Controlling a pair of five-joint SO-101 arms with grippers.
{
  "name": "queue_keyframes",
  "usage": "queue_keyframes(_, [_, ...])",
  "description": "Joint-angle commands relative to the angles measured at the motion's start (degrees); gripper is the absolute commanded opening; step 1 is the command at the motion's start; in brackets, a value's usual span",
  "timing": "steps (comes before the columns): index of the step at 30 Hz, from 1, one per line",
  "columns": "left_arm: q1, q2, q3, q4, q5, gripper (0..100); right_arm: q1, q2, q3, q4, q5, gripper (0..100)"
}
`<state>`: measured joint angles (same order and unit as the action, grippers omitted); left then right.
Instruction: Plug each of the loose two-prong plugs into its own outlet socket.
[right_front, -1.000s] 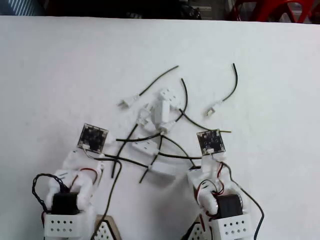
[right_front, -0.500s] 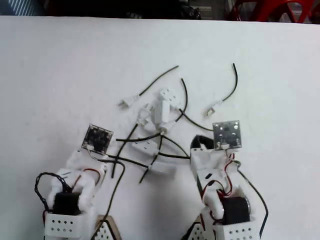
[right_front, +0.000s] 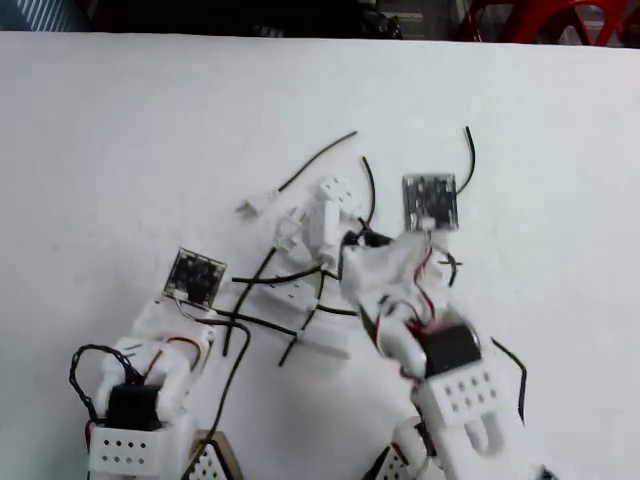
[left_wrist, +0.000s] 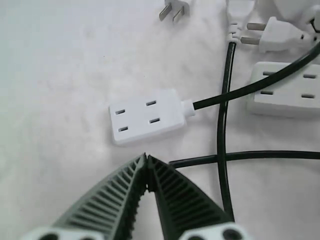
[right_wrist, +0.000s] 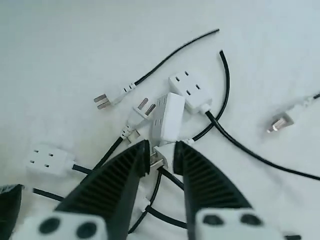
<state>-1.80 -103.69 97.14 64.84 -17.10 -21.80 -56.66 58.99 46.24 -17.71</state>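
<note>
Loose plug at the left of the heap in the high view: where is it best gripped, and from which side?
Grip the loose plug by its white body, just behind the prongs, coming down from above and closing across its width. It lies flat and apart from the heap, so both sides are free, and the prongs stay bare for plugging in.

Seen from the right wrist: three white outlet blocks (right_wrist: 190, 90) (right_wrist: 167, 117) (right_wrist: 47, 159); four loose two-prong plugs (right_wrist: 102, 100) (right_wrist: 141, 109) (right_wrist: 278, 122) (right_wrist: 161, 151).
</note>
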Motion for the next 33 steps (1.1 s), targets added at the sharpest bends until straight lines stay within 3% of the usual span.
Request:
queue_keyframes(1, [0.57, -0.84, -1.41, -1.49, 0.62, 2, -0.57, 19.65, -11.08, -1.54, -7.91, 17.8])
queue_keyframes(9, [0.57, -0.84, -1.41, -1.49, 0.70, 2, -2.24, 49.89, -27.43, -1.54, -20.22, 18.0])
queue_keyframes(13, [0.57, -0.84, -1.41, -1.49, 0.70, 2, -4.44, 57.80, -30.42, -1.54, -22.42, 18.0])
queue_keyframes(30, [0.57, -0.84, -1.41, -1.49, 0.62, 2, -4.18, 60.26, -31.12, -1.63, -23.91, 18.0])
queue_keyframes(33, [0.57, -0.84, -1.41, -1.32, 0.53, 2, -4.00, 60.35, -31.03, -1.54, -23.91, 14.0])
